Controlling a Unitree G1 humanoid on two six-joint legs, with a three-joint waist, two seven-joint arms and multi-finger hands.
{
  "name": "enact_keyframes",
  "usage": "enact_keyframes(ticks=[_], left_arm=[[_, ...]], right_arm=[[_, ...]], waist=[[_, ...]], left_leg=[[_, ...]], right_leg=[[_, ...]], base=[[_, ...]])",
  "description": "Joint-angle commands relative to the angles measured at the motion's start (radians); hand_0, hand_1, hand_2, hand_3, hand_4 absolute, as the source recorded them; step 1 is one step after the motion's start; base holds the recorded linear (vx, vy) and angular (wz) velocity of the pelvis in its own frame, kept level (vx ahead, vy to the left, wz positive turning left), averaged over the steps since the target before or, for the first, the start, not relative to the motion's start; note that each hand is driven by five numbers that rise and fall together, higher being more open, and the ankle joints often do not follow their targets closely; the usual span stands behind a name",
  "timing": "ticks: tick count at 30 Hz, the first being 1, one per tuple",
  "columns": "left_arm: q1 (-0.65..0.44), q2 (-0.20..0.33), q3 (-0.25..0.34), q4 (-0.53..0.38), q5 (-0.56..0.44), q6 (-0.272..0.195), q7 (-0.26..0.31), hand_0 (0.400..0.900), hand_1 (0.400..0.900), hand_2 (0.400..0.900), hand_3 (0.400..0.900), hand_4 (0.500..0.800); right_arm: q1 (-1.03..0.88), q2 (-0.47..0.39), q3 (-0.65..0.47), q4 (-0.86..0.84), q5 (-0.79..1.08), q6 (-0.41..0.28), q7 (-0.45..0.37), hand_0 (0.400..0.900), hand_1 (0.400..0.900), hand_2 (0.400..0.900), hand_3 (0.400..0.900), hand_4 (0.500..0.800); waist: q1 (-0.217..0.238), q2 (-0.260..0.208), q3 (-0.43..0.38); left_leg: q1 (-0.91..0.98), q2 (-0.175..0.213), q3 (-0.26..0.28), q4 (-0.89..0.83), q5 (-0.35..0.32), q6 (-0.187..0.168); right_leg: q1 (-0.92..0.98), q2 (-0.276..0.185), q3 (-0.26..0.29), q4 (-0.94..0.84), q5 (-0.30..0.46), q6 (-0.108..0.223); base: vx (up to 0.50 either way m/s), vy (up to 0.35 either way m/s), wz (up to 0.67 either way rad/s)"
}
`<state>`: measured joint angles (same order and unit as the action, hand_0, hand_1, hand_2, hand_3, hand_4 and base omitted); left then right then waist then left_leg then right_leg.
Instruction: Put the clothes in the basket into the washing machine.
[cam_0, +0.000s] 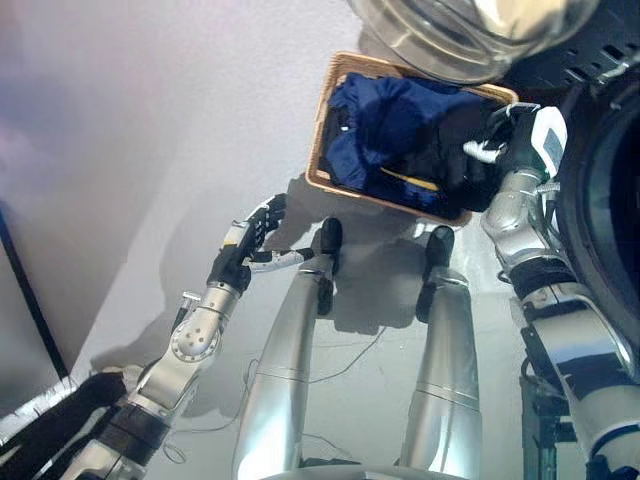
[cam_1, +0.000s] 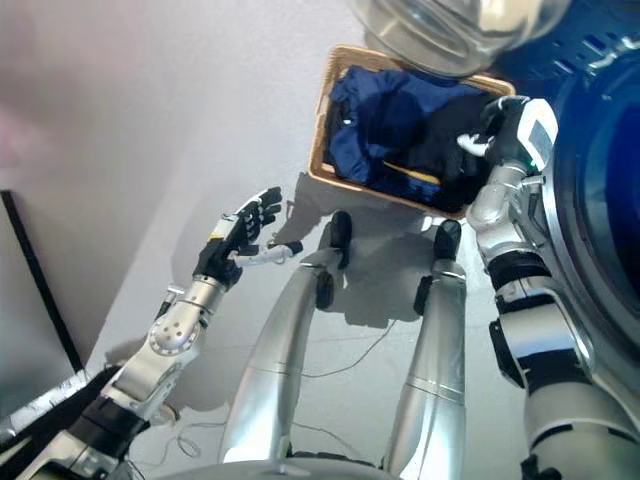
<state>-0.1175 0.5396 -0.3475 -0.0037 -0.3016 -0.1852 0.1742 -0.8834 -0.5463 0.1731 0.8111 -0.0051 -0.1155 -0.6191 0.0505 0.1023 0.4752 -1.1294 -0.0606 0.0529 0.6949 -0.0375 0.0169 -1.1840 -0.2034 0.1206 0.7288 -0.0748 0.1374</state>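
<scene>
Fingers of the right hand (cam_1: 492, 135) curl down into the dark clothes (cam_0: 400, 135) at the right end of the wicker basket (cam_0: 318, 140), though whether they have truly pinched cloth is hard to say from up here. That heap of navy and black fabric fills the basket on the floor, its long side running left to right just beyond the robot. To the right of the basket sits the washing machine (cam_1: 610, 190), its glass door (cam_0: 460, 30) swung open above the far rim. Well left and nearer, the left hand (cam_1: 243, 238) hangs with fingers spread, holding nothing, so the right is plainly closer.
</scene>
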Motion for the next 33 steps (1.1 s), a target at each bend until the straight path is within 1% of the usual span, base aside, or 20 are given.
enact_keyframes(ticks=[1, 2, 4, 5, 7, 8, 9, 12, 13, 14, 15, 17, 19, 20, 22, 24, 26, 27, 30, 33], left_arm=[[0.057, -0.032, 0.025, -0.049, 0.034, -0.079, 0.030, 0.900, 0.900, 0.900, 0.900, 0.800], [0.062, -0.031, 0.024, -0.046, 0.034, -0.079, 0.036, 0.900, 0.900, 0.900, 0.900, 0.800], [0.065, -0.030, 0.028, -0.041, 0.033, -0.072, 0.045, 0.900, 0.900, 0.900, 0.900, 0.800], [0.068, -0.029, 0.029, -0.044, 0.027, -0.069, 0.051, 0.900, 0.900, 0.900, 0.900, 0.800], [0.078, -0.028, 0.030, -0.048, 0.020, -0.058, 0.051, 0.900, 0.900, 0.900, 0.900, 0.800], [0.087, -0.027, 0.031, -0.051, 0.015, -0.055, 0.051, 0.900, 0.900, 0.900, 0.900, 0.800], [0.095, -0.025, 0.031, -0.051, 0.012, -0.049, 0.052, 0.900, 0.900, 0.900, 0.900, 0.800], [0.108, -0.022, 0.024, -0.035, -0.004, -0.036, 0.053, 0.900, 0.900, 0.900, 0.900, 0.800], [0.110, -0.020, 0.023, -0.034, -0.007, -0.034, 0.053, 0.900, 0.900, 0.900, 0.900, 0.800], [0.108, -0.017, 0.021, -0.030, -0.011, -0.033, 0.053, 0.900, 0.900, 0.900, 0.900, 0.800], [0.113, -0.019, 0.022, -0.033, -0.019, -0.035, 0.051, 0.900, 0.900, 0.900, 0.900, 0.800], [0.117, -0.016, 0.013, -0.028, -0.032, -0.036, 0.042, 0.900, 0.900, 0.900, 0.900, 0.800], [0.126, -0.012, 0.011, -0.032, -0.047, -0.044, 0.032, 0.900, 0.900, 0.900, 0.900, 0.800], [0.126, -0.008, 0.005, -0.028, -0.057, -0.041, 0.024, 0.900, 0.900, 0.900, 0.900, 0.800], [0.133, -0.005, 0.001, -0.029, -0.068, -0.043, 0.022, 0.900, 0.900, 0.900, 0.900, 0.800], [0.136, 0.005, -0.010, -0.026, -0.076, -0.037, 0.013, 0.900, 0.900, 0.900, 0.900, 0.800], [0.142, 0.009, -0.015, -0.027, -0.082, -0.037, 0.006, 0.900, 0.900, 0.900, 0.900, 0.800], [0.144, 0.011, -0.020, -0.024, -0.083, -0.035, 0.001, 0.900, 0.900, 0.900, 0.900, 0.800], [0.133, 0.002, -0.025, -0.009, -0.086, -0.031, -0.002, 0.900, 0.900, 0.900, 0.900, 0.800], [0.131, -0.003, -0.024, -0.006, -0.085, -0.026, -0.007, 0.900, 0.900, 0.900, 0.900, 0.800]], right_arm=[[0.039, -0.001, -0.086, -0.145, 0.199, -0.180, -0.080, 0.400, 0.400, 0.400, 0.400, 0.500], [0.063, 0.023, -0.123, -0.183, 0.261, -0.210, -0.085, 0.400, 0.400, 0.400, 0.400, 0.500], [0.113, 0.076, -0.190, -0.275, 0.437, -0.307, -0.061, 0.400, 0.400, 0.400, 0.400, 0.500], [0.134, 0.086, -0.206, -0.306, 0.472, -0.322, -0.067, 0.400, 0.400, 0.400, 0.400, 0.500], [0.160, 0.134, -0.263, -0.358, 0.645, -0.417, -0.024, 0.400, 0.400, 0.400, 0.400, 0.500], [0.170, 0.151, -0.277, -0.391, 0.682, -0.445, -0.025, 0.400, 0.400, 0.400, 0.400, 0.500], [0.175, 0.166, -0.304, -0.414, 0.756, -0.490, -0.016, 0.400, 0.400, 0.400, 0.400, 0.500], [0.154, 0.170, -0.362, -0.426, 0.870, -0.564, -0.046, 0.400, 0.400, 0.400, 0.400, 0.500], [0.147, 0.166, -0.372, -0.426, 0.892, -0.574, -0.051, 0.400, 0.400, 0.400, 0.400, 0.500], [0.133, 0.159, -0.377, -0.427, 0.889, -0.580, -0.076, 0.400, 0.400, 0.400, 0.400, 0.500], [0.125, 0.152, -0.381, -0.432, 0.890, -0.568, -0.081, 0.400, 0.400, 0.400, 0.400, 0.500], [0.073, 0.117, -0.399, -0.370, 0.913, -0.580, -0.099, 0.400, 0.400, 0.400, 0.400, 0.500], [0.014, 0.070, -0.407, -0.316, 0.923, -0.568, -0.107, 0.400, 0.400, 0.400, 0.400, 0.500], [-0.026, 0.054, -0.409, -0.283, 0.951, -0.587, -0.113, 0.400, 0.400, 0.400, 0.400, 0.500], [-0.083, 0.010, -0.392, -0.230, 0.955, -0.555, -0.116, 0.400, 0.400, 0.400, 0.400, 0.500], [-0.164, -0.029, -0.388, -0.133, 1.012, -0.556, -0.118, 0.400, 0.400, 0.400, 0.400, 0.500], [-0.218, -0.062, -0.358, -0.045, 1.035, -0.515, -0.094, 0.400, 0.400, 0.400, 0.400, 0.500], [-0.241, -0.080, -0.339, 0.012, 1.044, -0.489, -0.081, 0.900, 0.900, 0.900, 0.900, 0.800], [-0.256, -0.053, -0.294, 0.070, 1.068, -0.451, -0.034, 0.900, 0.900, 0.900, 0.900, 0.800], [-0.230, -0.004, -0.289, 0.078, 1.065, -0.439, -0.011, 0.900, 0.900, 0.900, 0.900, 0.800]], waist=[[-0.006, -0.002, -0.040], [-0.013, -0.005, -0.042], [-0.031, -0.016, -0.044], [-0.039, -0.019, -0.044], [-0.054, -0.027, -0.047], [-0.060, -0.031, -0.049], [-0.071, -0.035, -0.053], [-0.088, -0.048, -0.060], [-0.092, -0.050, -0.063], [-0.097, -0.048, -0.068], [-0.102, -0.048, -0.071], [-0.103, -0.044, -0.081], [-0.103, -0.040, -0.086], [-0.103, -0.036, -0.092], [-0.100, -0.030, -0.101], [-0.096, -0.024, -0.113], [-0.089, -0.016, -0.123], [-0.084, -0.013, -0.129], [-0.078, -0.009, -0.137], [-0.076, -0.010, -0.149]], left_leg=[[0.042, 0.016, 0.000, -0.074, -0.074, -0.002], [0.057, 0.021, 0.004, -0.083, -0.075, -0.003], [0.095, 0.031, 0.016, -0.108, -0.077, -0.008], [0.107, 0.031, 0.019, -0.111, -0.078, -0.009], [0.139, 0.036, 0.027, -0.125, -0.084, -0.012], [0.157, 0.040, 0.033, -0.130, -0.087, -0.015], [0.181, 0.048, 0.044, -0.140, -0.093, -0.018], [0.244, 0.064, 0.075, -0.160, -0.108, -0.024], [0.261, 0.067, 0.081, -0.166, -0.112, -0.025], [0.283, 0.070, 0.089, -0.176, -0.115, -0.026], [0.301, 0.071, 0.096, -0.183, -0.118, -0.026], [0.335, 0.073, 0.108, -0.200, -0.124, -0.025], [0.362, 0.073, 0.117, -0.218, -0.126, -0.026], [0.370, 0.073, 0.118, -0.222, -0.126, -0.028], [0.380, 0.071, 0.123, -0.227, -0.126, -0.028], [0.386, 0.066, 0.124, -0.238, -0.116, -0.028], [0.399, 0.063, 0.127, -0.247, -0.114, -0.029], [0.405, 0.062, 0.127, -0.252, -0.113, -0.030], [0.418, 0.062, 0.127, -0.261, -0.106, -0.029], [0.436, 0.061, 0.117, -0.274, -0.101, -0.029]], right_leg=[[0.043, 0.025, -0.061, -0.192, 0.127, -0.015], [0.055, 0.026, -0.058, -0.208, 0.132, -0.013], [0.091, 0.029, -0.052, -0.250, 0.146, -0.011], [0.102, 0.033, -0.049, -0.262, 0.151, -0.011], [0.136, 0.042, -0.045, -0.298, 0.158, -0.009], [0.153, 0.048, -0.038, -0.315, 0.164, -0.008], [0.172, 0.055, -0.029, -0.337, 0.170, -0.005], [0.222, 0.069, -0.007, -0.386, 0.186, 0.001], [0.236, 0.073, -0.002, -0.398, 0.190, 0.003], [0.252, 0.076, 0.002, -0.409, 0.193, 0.005], [0.266, 0.078, 0.008, -0.421, 0.197, 0.005], [0.294, 0.081, 0.016, -0.439, 0.201, 0.009], [0.312, 0.081, 0.022, -0.453, 0.205, 0.010], [0.322, 0.081, 0.024, -0.459, 0.206, 0.009], [0.330, 0.082, 0.027, -0.463, 0.207, 0.008], [0.336, 0.077, 0.030, -0.470, 0.214, 0.005], [0.345, 0.075, 0.029, -0.473, 0.214, 0.005], [0.351, 0.074, 0.028, -0.478, 0.214, 0.003], [0.366, 0.075, 0.023, -0.483, 0.216, -0.002], [0.390, 0.074, 0.016, -0.493, 0.215, -0.004]], base=[[0.06, 0.022, -0.35], [0.06, 0.003, -0.28], [0.07, 0.007, -0.26], [0.07, 0.019, -0.28], [0.07, 0.032, -0.33], [0.08, 0.075, -0.47], [0.09, 0.090, -0.52], [0.08, 0.056, -0.46], [0.08, 0.038, -0.37], [0.08, 0.043, -0.33], [0.08, 0.048, -0.31], [0.07, 0.036, -0.22], [0.06, 0.013, -0.12], [0.05, 0.011, -0.09], [0.02, 0.002, -0.03], [0.01, -0.016, 0.05], [0.04, -0.003, 0.03], [0.03, -0.007, 0.00], [0.02, -0.025, 0.02], [0.04, -0.034, 0.05]])
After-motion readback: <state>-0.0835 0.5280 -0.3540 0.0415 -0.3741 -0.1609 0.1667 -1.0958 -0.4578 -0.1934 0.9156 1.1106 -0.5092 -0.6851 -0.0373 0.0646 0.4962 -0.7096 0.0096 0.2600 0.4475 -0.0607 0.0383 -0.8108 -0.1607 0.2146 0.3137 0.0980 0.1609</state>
